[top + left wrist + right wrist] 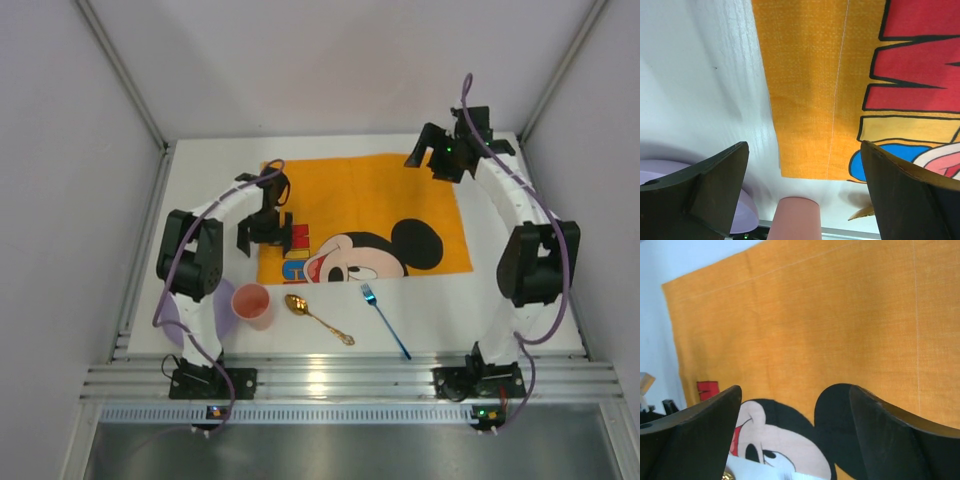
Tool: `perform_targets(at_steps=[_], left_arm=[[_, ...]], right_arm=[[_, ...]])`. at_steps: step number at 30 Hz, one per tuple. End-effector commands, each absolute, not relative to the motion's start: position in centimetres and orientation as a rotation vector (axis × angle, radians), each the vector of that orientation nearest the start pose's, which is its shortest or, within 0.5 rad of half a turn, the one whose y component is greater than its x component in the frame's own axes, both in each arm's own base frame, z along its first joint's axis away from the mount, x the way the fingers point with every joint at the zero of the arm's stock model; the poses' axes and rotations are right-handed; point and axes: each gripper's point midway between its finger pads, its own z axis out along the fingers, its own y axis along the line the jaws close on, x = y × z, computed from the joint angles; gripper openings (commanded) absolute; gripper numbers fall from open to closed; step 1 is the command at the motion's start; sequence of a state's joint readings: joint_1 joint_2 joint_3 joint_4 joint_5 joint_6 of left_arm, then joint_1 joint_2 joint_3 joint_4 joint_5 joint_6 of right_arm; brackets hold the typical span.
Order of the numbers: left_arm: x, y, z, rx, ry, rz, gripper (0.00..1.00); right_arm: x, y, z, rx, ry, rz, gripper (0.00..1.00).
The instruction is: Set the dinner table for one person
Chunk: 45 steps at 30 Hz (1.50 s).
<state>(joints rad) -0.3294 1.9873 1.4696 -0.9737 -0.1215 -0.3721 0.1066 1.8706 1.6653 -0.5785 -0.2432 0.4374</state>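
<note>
White dinner table (440, 310) fills the walled cell, with an orange Mickey Mouse placemat (370, 200) laid across its middle. The left gripper (267, 240) hovers over the mat's near-left corner and the right gripper (428, 160) over its far-right corner, both spread wide and empty. Along the near edge sit a lilac plate (222, 300), a pink cup (252, 304), a gold spoon (318, 318) and a blue fork (385, 320).
</note>
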Motion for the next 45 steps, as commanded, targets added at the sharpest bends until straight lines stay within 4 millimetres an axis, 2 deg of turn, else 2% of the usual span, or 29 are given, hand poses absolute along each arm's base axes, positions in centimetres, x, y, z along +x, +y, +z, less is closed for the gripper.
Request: perform_targets(at_steps=[1,5,6,8,9,11,12,14,15,18,21,23,24,25,26,28,30,31,32,35,37,40,43,44,45], left_arm=[[34.6,-10.8,7.3,-0.085,2.915,0.110,0.99],[35.6,-10.4,10.2,-0.095,2.839,0.133,0.99],[35.9,-10.4,11.6,-0.104,2.806,0.120,0.99],[35.9,-10.3,12.7,-0.134,2.773,0.109,0.99],[35.8,-10.2,13.6,-0.143,2.750,0.099,0.99],[35.5,-9.9,14.1,-0.152,2.731,0.111,0.99],[35.1,-9.1,14.3,-0.159,2.722,0.154,0.99],[34.7,-8.1,14.4,-0.172,2.722,0.185,0.99],[34.5,-7.6,14.4,-0.187,2.722,0.192,0.99],[34.2,-5.5,14.7,-0.288,2.723,0.150,0.99],[33.9,-3.4,15.4,-0.380,2.694,0.125,0.99],[33.4,-2.1,15.3,-0.418,2.693,0.134,0.99],[33.1,-1.8,15.7,-0.418,2.684,0.129,0.99],[32.9,-1.2,15.8,-0.437,2.682,0.129,0.99],[32.3,-0.9,15.9,-0.444,2.681,0.126,0.99],[31.8,-0.1,16.2,-0.470,2.670,0.127,0.99],[30.9,0.2,16.6,-0.480,2.657,0.115,0.99],[30.7,0.5,16.7,-0.488,2.653,0.117,0.99],[30.2,0.6,17.0,-0.488,2.644,0.118,0.99],[29.1,1.3,17.2,-0.497,2.637,0.150,0.99],[28.6,1.3,17.2,-0.501,2.635,0.149,0.99],[27.6,1.3,16.8,-0.516,2.634,0.142,0.99],[26.5,1.3,16.2,-0.528,2.640,0.138,0.99],[26.0,1.3,16.0,-0.528,2.644,0.137,0.99],[25.8,1.3,15.9,-0.532,2.643,0.137,0.99]], right_arm=[[46.0,12.1,23.3,0.199,2.277,0.604,0.92],[42.2,13.9,23.8,0.109,2.309,0.641,0.99],[40.6,14.6,23.7,0.074,2.328,0.665,1.00],[37.2,18.0,23.7,-0.095,2.351,0.744,0.99],[35.0,21.1,23.8,-0.226,2.352,0.804,0.98],[31.4,24.7,24.7,-0.444,2.316,0.890,0.97],[28.4,28.0,24.9,-0.600,2.292,0.939,0.97],[25.7,30.8,25.2,-0.752,2.256,0.978,0.96],[23.3,32.8,25.2,-0.851,2.242,1.021,0.95],[20.5,35.8,24.9,-0.974,2.230,1.080,0.93],[18.6,38.1,24.1,-1.054,2.220,1.130,0.93],[17.9,39.5,23.2,-1.114,2.221,1.130,0.93],[16.9,40.3,22.8,-1.164,2.212,1.124,0.92],[16.8,41.1,23.1,-1.184,2.194,1.119,0.92],[16.0,42.1,21.5,-1.230,2.226,1.099,0.91],[15.7,43.3,20.6,-1.258,2.236,1.068,0.89],[15.9,44.9,19.2,-1.269,2.260,1.035,0.87],[16.3,45.6,19.4,-1.257,2.253,1.024,0.87],[16.6,46.2,17.8,-1.262,2.288,1.004,0.87],[17.5,47.4,16.7,-1.245,2.312,0.976,0.87],[17.9,48.1,16.8,-1.237,2.301,0.978,0.86],[18.3,48.7,15.4,-1.241,2.323,0.960,0.85],[19.1,49.1,14.2,-1.229,2.339,0.914,0.74],[19.7,49.2,13.9,-1.212,2.339,0.877,0.67],[20.0,49.2,13.9,-1.208,2.337,0.856,0.53]])
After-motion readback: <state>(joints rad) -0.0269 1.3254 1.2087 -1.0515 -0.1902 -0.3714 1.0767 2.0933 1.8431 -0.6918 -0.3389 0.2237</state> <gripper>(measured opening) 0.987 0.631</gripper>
